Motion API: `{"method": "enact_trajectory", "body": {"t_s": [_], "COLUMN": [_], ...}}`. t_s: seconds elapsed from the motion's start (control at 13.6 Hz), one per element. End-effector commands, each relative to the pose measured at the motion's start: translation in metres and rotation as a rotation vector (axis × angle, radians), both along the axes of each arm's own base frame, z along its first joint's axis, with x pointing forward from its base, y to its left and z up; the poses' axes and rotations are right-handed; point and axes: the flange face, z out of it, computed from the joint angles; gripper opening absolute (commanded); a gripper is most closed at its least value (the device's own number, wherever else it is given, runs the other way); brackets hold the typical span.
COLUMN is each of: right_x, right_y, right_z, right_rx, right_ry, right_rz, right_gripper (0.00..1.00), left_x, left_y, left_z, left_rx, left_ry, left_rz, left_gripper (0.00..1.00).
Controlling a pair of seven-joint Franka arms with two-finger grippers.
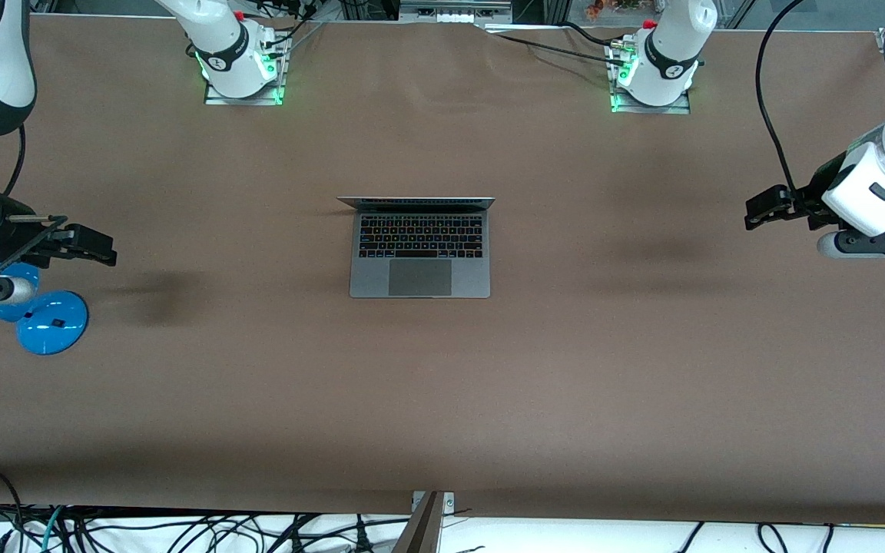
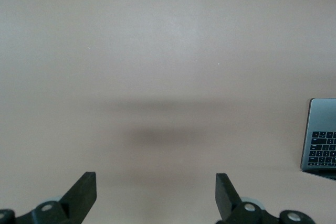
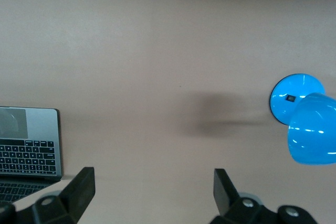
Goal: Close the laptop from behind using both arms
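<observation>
The space-grey laptop [image 1: 419,261] lies open in the middle of the brown table [image 1: 442,399], its lid [image 1: 415,201] standing up on the side toward the robot bases. My left gripper [image 1: 755,214] hangs open and empty over bare table toward the left arm's end, well apart from the laptop. My right gripper [image 1: 107,251] hangs open and empty over bare table toward the right arm's end. In the left wrist view the gripper [image 2: 156,192] is open and the laptop [image 2: 320,142] shows at the edge. In the right wrist view the gripper [image 3: 154,190] is open and the laptop [image 3: 29,145] shows at the edge.
A blue lamp [image 1: 52,322] stands on the table under the right arm, near the right gripper; it also shows in the right wrist view [image 3: 310,124]. The two arm bases [image 1: 239,73] [image 1: 654,84] stand along the table's edge farthest from the front camera.
</observation>
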Motion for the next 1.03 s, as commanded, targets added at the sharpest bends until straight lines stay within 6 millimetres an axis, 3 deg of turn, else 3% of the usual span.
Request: {"method": "enact_trajectory", "body": {"t_s": [0.0,0.73,0.95], "right_x": [-0.003,-0.003,-0.003], "right_y": [-0.003,-0.003,-0.003], "right_z": [0.000,0.000,-0.001], "right_rx": [-0.002,-0.002,-0.002], "right_ry": [0.009,0.009,0.014], "right_rz": [0.004,0.004,0.003], "right_gripper": [1.00,1.00,1.00], "left_x": [-0.001,0.002,-0.001], "left_y": [-0.003,-0.008,-0.032], "left_z": [-0.001,-0.006,-0.003], "left_rx": [0.003,-0.001,-0.034], "left_ry": [0.006,0.010,0.011], "left_rz": [0.017,0.014,-0.013], "left_gripper": [1.00,1.00,1.00]}}
